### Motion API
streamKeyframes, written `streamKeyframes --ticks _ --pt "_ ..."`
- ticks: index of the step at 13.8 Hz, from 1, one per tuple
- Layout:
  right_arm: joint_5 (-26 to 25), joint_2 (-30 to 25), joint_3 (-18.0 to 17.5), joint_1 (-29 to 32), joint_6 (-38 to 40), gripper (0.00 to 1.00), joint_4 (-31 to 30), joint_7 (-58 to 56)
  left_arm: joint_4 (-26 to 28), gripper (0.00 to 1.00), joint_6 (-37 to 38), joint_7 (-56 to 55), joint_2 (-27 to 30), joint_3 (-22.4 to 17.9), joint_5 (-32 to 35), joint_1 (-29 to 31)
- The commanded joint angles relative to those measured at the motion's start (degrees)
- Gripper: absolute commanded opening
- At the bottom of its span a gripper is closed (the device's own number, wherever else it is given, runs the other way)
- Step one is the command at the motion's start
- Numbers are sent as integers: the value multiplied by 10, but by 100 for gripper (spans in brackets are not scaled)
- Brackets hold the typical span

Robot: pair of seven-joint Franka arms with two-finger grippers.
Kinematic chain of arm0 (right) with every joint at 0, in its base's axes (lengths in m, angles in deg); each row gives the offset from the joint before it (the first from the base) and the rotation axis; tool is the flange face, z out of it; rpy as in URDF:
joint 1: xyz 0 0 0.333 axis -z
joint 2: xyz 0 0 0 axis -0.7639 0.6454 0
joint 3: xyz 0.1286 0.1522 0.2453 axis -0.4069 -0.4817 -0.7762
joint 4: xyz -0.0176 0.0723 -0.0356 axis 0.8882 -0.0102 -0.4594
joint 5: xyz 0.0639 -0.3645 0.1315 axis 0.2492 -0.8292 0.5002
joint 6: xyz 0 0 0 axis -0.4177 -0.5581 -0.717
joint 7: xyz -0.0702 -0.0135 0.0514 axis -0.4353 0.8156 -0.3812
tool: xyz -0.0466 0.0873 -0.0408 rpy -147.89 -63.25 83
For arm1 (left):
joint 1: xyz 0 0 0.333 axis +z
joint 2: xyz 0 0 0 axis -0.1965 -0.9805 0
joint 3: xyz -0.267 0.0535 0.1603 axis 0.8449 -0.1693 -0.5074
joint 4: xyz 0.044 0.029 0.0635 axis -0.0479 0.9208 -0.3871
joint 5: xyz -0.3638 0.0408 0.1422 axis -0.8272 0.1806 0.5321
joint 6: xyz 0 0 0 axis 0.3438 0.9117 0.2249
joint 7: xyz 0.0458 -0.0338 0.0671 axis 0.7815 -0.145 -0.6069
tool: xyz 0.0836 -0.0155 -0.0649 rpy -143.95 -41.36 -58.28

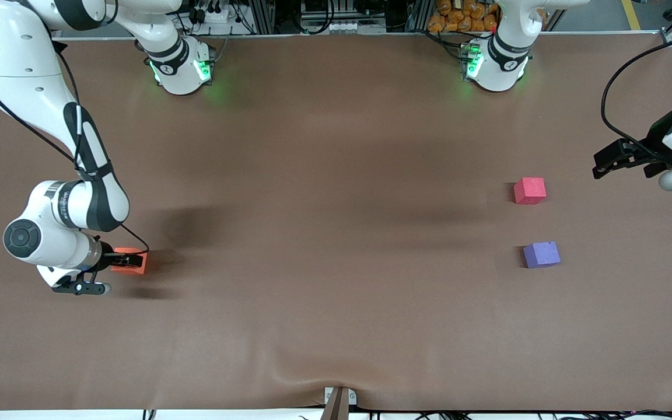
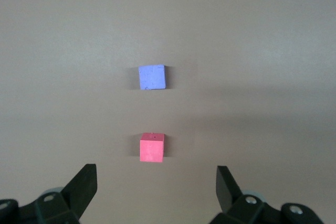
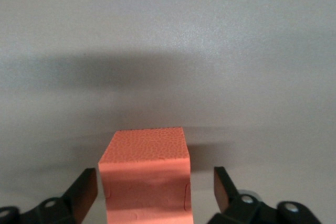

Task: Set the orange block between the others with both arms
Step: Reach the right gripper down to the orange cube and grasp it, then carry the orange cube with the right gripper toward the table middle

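The orange block (image 3: 145, 174) rests on the tabletop (image 1: 336, 233) at the right arm's end, between the spread fingers of the right gripper (image 3: 155, 195), neither touching it, while the left gripper (image 2: 156, 190) waits spread over the red-pink cube (image 2: 151, 147).

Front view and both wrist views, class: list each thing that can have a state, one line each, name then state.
orange block: on the table, between the right gripper's fingers, gaps on both sides
red-pink cube: on the table, free
purple-blue cube: on the table, free, nearer the front camera
right gripper: open around the orange block
left gripper: open, empty, waiting
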Motion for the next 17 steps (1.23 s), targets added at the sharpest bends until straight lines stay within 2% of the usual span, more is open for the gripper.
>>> streamKeyframes --ticks 1,2,3,5,7,9,11,15,17 --pt "3 4 2 -4 -5 17 2 -2 -4 100 7 13 -1 -2 -9 5" --pt "2 4 2 -3 -2 3 2 -9 -3 100 7 13 -1 -2 -9 8" --pt "2 3 2 -3 0 0 0 -24 -2 100 7 13 -1 -2 -10 9" --pt "2 -7 1 -5 16 0 2 -53 -4 100 7 13 -5 -1 -9 6" --pt "2 -41 0 -23 65 0 9 -70 -4 100 7 13 -9 0 -9 5" --pt "2 -64 0 -53 137 0 49 -106 -3 100 7 14 -10 1 -10 7" --pt "9 -61 -11 -90 197 0 98 -109 -3 100 7 13 -10 1 -10 7" --pt "11 -60 -20 -170 201 0 130 -16 -3 100 7 14 -10 1 -10 8" --pt "49 -60 -29 -199 201 0 131 35 -4 100 7 19 -14 1 -9 8"
